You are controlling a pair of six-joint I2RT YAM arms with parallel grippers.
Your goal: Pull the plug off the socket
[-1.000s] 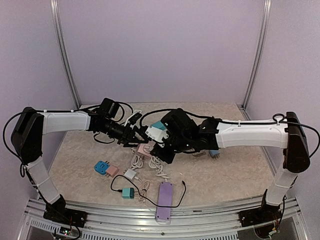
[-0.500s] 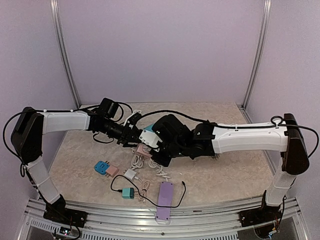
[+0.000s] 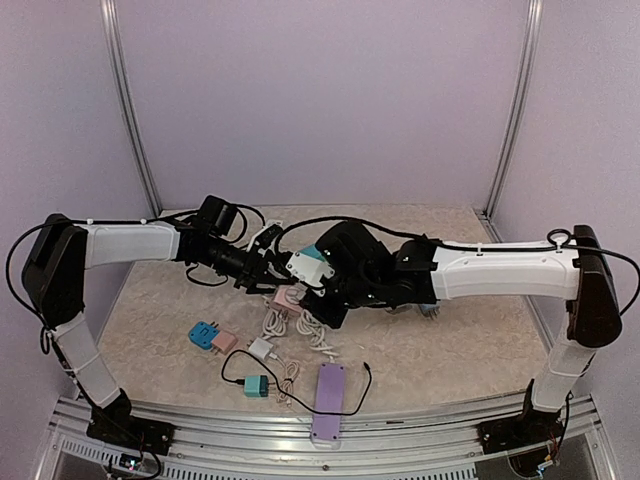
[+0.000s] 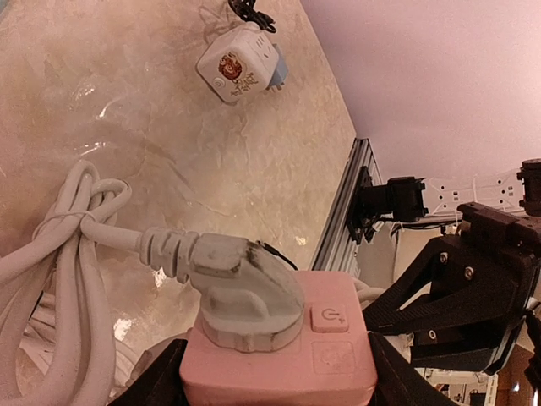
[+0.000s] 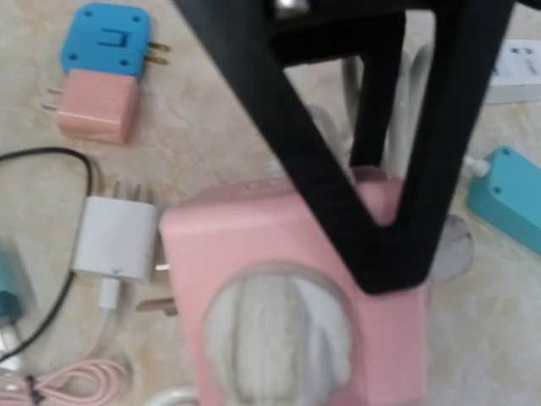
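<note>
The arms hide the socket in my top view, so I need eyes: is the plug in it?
Observer: Yes. The left wrist view shows the white plug seated in the pink socket.
Operator: Who holds the socket?
Observer: The left gripper; its fingers press both sides.
Operator: Is the right gripper on the plug?
Observer: I cannot tell. In the right wrist view the left gripper's finger lies over the socket beside the plug. The right gripper is nearly shut.
</note>
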